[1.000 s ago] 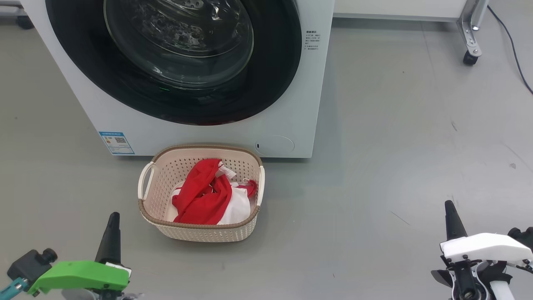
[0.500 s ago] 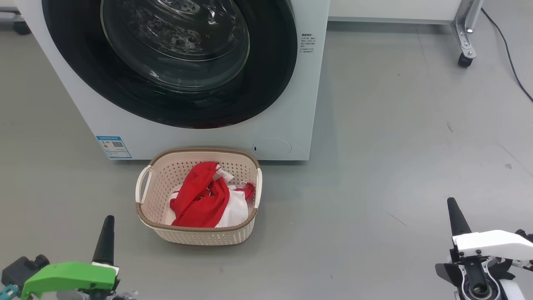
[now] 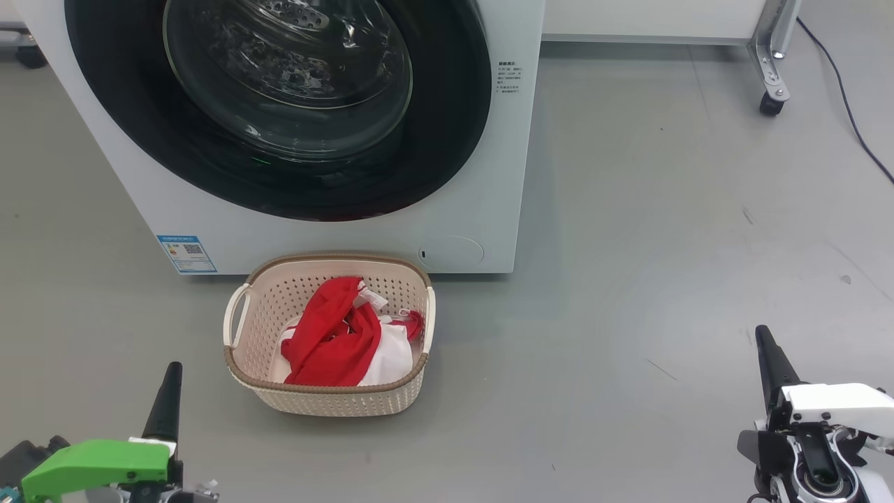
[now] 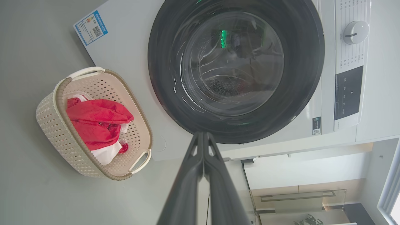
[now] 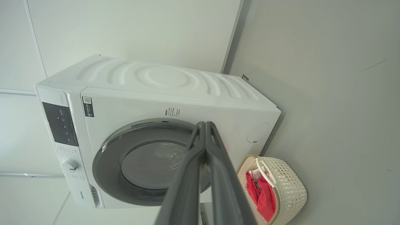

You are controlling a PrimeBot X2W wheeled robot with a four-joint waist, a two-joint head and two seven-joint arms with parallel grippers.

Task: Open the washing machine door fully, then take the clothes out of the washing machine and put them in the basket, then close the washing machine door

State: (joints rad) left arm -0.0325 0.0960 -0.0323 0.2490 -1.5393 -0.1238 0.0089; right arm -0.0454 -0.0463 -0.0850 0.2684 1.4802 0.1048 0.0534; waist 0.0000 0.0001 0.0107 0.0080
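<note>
Where the white, box-shaped washing machine [image 3: 506, 175] meets the smooth grey floor [image 3: 628, 244], the basket [image 3: 328, 404] stands just before its front panel, below the door [image 3: 454, 140]. The door is a wide, glossy black ring around a bulging bowl of clear glass, and it lies shut, flush against the machine's front; dimpled steel shows dimly through the glass. The basket is a cream plastic tub, a rounded rectangle with perforated walls, a brown woven-look rim and a pale loop handle at each short side. Inside it lie the clothes [image 3: 328, 342], a crumpled heap of soft bright red fabric with white parts. A small blue label [image 3: 186, 253] sits at the lower left of the front panel, and a round flap [image 3: 450, 250] at the lower right. The left gripper [image 4: 203, 135] has its two long, dark, tapering fingers pressed together to one point and holds nothing; the right gripper [image 5: 205, 124] is likewise closed and empty. In the head view they show at the two lower corners, well apart from the basket. A round white dial [image 4: 354, 32] and a dark control panel [image 4: 348, 92] mark the machine's top band.
</note>
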